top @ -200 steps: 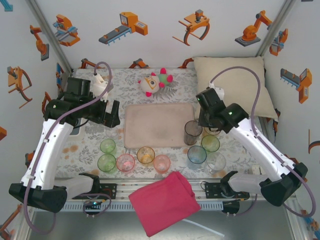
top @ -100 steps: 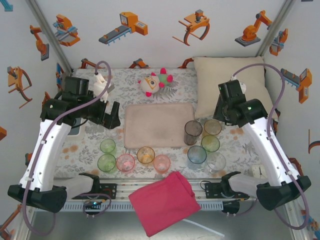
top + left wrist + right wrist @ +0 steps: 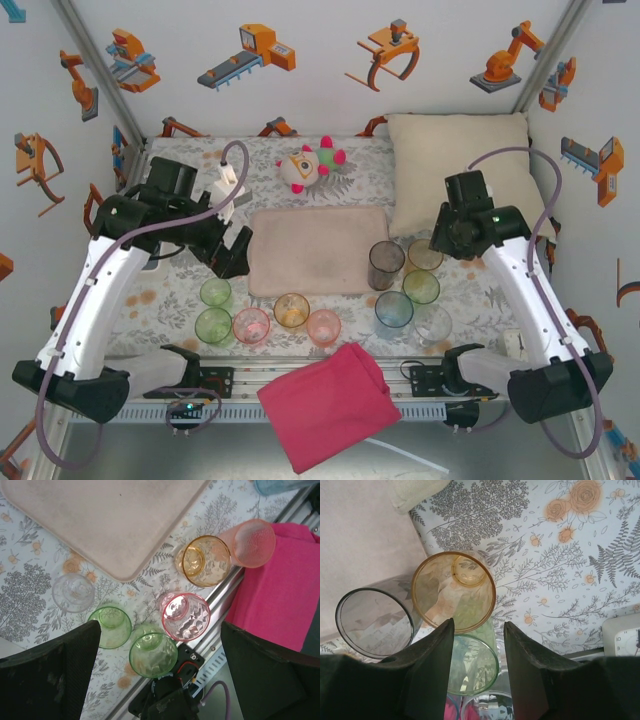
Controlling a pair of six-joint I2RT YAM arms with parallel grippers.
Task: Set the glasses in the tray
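Since 1 second ago the right arm has drawn back toward 3 o'clock, off the glasses it hung over. The left arm has swung in toward the tray (image 3: 318, 250).

The right gripper (image 3: 477, 625) has its jaws partly apart and clamped on nothing. In its wrist view the amber glass (image 3: 454, 591) stands just ahead of the fingertips at 12 o'clock. A green glass (image 3: 472, 665) shows through the gap between the fingers, lower down. The smoky glass (image 3: 374, 622) stands at 9 o'clock, just beside the amber one. All 3 are upright, mouths up, long axis vertical, so a grip would likely need 1 finger inside a rim.

Seen from above, the tray lies at 9 o'clock from this cluster. It is bare, with the smoky glass at its near right corner. The right arm is the nearer arm here. The glasses crowd one another, so room for a finger looks thin. The pillow (image 3: 470, 165) lies at 12 o'clock.

The left gripper (image 3: 235, 250), jaws wide apart and empty, hovers at the tray's 9 o'clock edge. In its wrist view the pink glass (image 3: 186, 616) stands between the fingers and the orange glass (image 3: 206, 560) at 1 o'clock.
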